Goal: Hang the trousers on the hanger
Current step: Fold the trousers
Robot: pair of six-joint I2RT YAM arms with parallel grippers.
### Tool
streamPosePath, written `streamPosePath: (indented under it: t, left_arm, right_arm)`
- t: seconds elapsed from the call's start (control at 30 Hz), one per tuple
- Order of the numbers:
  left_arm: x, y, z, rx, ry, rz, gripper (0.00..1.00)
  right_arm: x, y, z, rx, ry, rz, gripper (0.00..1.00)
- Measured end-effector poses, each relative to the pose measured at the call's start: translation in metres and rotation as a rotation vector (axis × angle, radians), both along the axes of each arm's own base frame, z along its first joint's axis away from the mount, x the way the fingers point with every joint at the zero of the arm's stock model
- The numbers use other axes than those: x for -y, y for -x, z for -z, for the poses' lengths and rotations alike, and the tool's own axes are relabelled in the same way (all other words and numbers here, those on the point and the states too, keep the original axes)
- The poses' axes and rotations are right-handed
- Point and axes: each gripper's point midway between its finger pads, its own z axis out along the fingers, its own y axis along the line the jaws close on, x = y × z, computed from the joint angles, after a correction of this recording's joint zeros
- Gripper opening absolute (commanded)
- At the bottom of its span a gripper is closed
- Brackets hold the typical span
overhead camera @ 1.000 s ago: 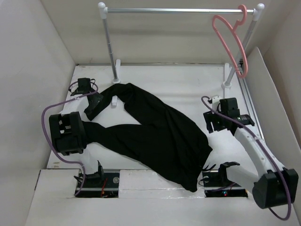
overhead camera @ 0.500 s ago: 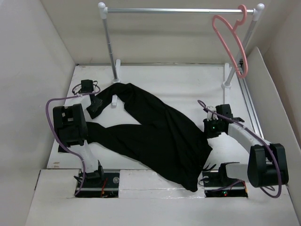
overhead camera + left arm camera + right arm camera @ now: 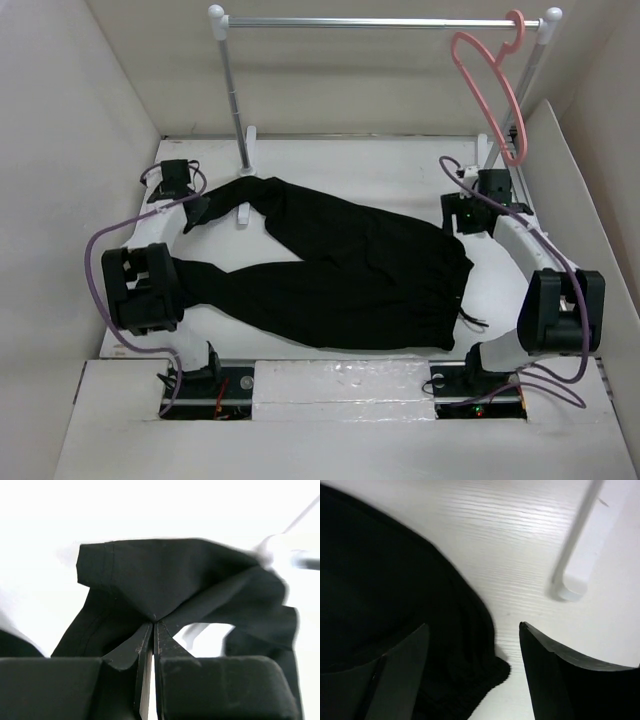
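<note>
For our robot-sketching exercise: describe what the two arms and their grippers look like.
The left arm and right arm have bulky black joint housings; the right shows white tubular links. A purple cable loops along each. The left gripper and right gripper are black, each with two flat, tapering fingers.

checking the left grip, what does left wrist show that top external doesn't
Only left wrist: the left gripper shut, pinching a fold of the black soft-fabric trousers near a hem. Only top external: the thin pink plastic hanger hooked on the silver metal rail, and the right gripper at the waist end. Both: the trousers on the white table.
</note>
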Motion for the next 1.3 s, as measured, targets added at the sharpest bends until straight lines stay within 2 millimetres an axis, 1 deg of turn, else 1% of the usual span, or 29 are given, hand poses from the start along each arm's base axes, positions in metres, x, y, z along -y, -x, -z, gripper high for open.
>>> streamPosePath:
  t: [0.03,0.1,0.13,0.2,0.27,0.33,0.37,0.4,0.47,0.53,0.63,0.7,0.73,0.8,0.83,0.87,0.9,0.93,0.97,1.0,1.03,1.07,1.1,1.13,1.17,1.2,1.27,1.3]
  left_arm:
    - [0.0,0.0,-0.01,0.024,-0.005,-0.001,0.0]
    - [-0.001,0.0,-0.034,0.082,-0.016,0.0,0.0]
    - [-0.001,0.001,-0.046,0.108,-0.023,0.0,0.0]
    - [-0.002,0.005,-0.07,0.166,-0.035,0.0,0.0]
    - [-0.001,0.009,-0.095,0.219,-0.044,0.001,0.0]
    - [-0.001,0.013,-0.12,0.272,-0.052,0.002,0.0]
    - [-0.001,0.014,-0.133,0.297,-0.056,0.002,0.0]
    - [-0.001,0.014,-0.144,0.322,-0.059,0.004,0.0]
    - [0.0,0.016,-0.163,0.356,-0.067,0.006,0.0]
    - [-0.001,0.017,-0.176,0.384,-0.075,0.009,0.0]
    - [-0.007,0.015,-0.182,0.385,-0.075,0.004,0.0]
    - [-0.02,-0.001,-0.183,0.365,-0.078,-0.012,0.0]
    - [-0.027,-0.014,-0.184,0.356,-0.082,-0.017,0.0]
    - [-0.042,-0.054,-0.182,0.345,-0.092,-0.026,0.0]
    - [-0.047,-0.074,-0.178,0.339,-0.094,-0.025,0.08]
    - [-0.052,-0.095,-0.17,0.324,-0.097,-0.022,0.15]
    - [-0.056,-0.116,-0.161,0.312,-0.099,-0.016,0.41]
    - [-0.06,-0.133,-0.152,0.291,-0.103,-0.008,0.61]
    - [-0.063,-0.153,-0.144,0.285,-0.098,0.003,0.75]
    - [-0.065,-0.17,-0.135,0.297,-0.099,0.012,0.93]
    - [-0.065,-0.177,-0.119,0.281,-0.092,0.018,0.96]
    - [-0.063,-0.175,-0.104,0.243,-0.08,0.028,0.97]
    - [-0.061,-0.17,-0.091,0.203,-0.069,0.033,0.96]
    - [-0.06,-0.166,-0.084,0.175,-0.063,0.039,0.96]
    - [-0.06,-0.163,-0.082,0.159,-0.063,0.043,0.94]
    - [-0.06,-0.161,-0.082,0.152,-0.064,0.045,0.86]
    - [-0.062,-0.155,-0.087,0.161,-0.076,0.048,0.77]
    - [-0.06,-0.148,-0.088,0.155,-0.077,0.05,0.61]
  right_arm:
    - [-0.01,0.0,-0.006,0.015,0.004,-0.03,0.79]
    - [-0.039,0.008,-0.019,0.058,0.01,-0.112,0.79]
    - [-0.055,0.018,-0.024,0.081,0.01,-0.161,0.79]
    - [-0.086,0.045,-0.032,0.118,-0.005,-0.264,0.79]
    - [-0.107,0.077,-0.029,0.13,-0.03,-0.348,0.79]
    - [-0.113,0.102,-0.016,0.107,-0.047,-0.382,0.79]
    - [-0.114,0.112,-0.008,0.09,-0.049,-0.392,0.79]
    - [-0.114,0.126,0.005,0.052,-0.048,-0.4,0.79]
    - [-0.112,0.144,0.021,0.0,-0.047,-0.407,0.79]
    - [-0.109,0.155,0.03,-0.034,-0.042,-0.407,0.8]
    - [-0.109,0.156,0.031,-0.041,-0.038,-0.408,0.8]
    - [-0.11,0.155,0.031,-0.057,-0.034,-0.41,0.81]
    - [-0.111,0.153,0.031,-0.065,-0.029,-0.413,0.81]
    - [-0.115,0.148,0.029,-0.075,-0.019,-0.424,0.82]
    - [-0.117,0.146,0.028,-0.076,-0.016,-0.432,0.82]
    - [-0.12,0.144,0.025,-0.074,-0.013,-0.44,0.82]
    - [-0.123,0.143,0.022,-0.074,-0.005,-0.45,0.84]
    - [-0.126,0.143,0.018,-0.074,0.0,-0.463,0.85]
    - [-0.13,0.143,0.014,-0.068,0.008,-0.478,0.86]
    - [-0.135,0.143,0.008,-0.058,0.016,-0.496,0.86]
    - [-0.141,0.144,0.003,-0.047,0.021,-0.515,0.86]
    - [-0.146,0.146,-0.002,-0.037,0.024,-0.533,0.86]
    - [-0.151,0.147,-0.006,-0.026,0.024,-0.548,0.84]
    - [-0.155,0.151,-0.008,-0.019,0.023,-0.56,0.79]
    - [-0.158,0.154,-0.01,-0.017,0.019,-0.569,0.71]
    - [-0.161,0.158,-0.011,-0.018,0.016,-0.575,0.38]
    - [-0.165,0.166,-0.013,-0.016,0.008,-0.587,0.0]
    - [-0.165,0.167,-0.014,-0.012,0.008,-0.584,0.0]
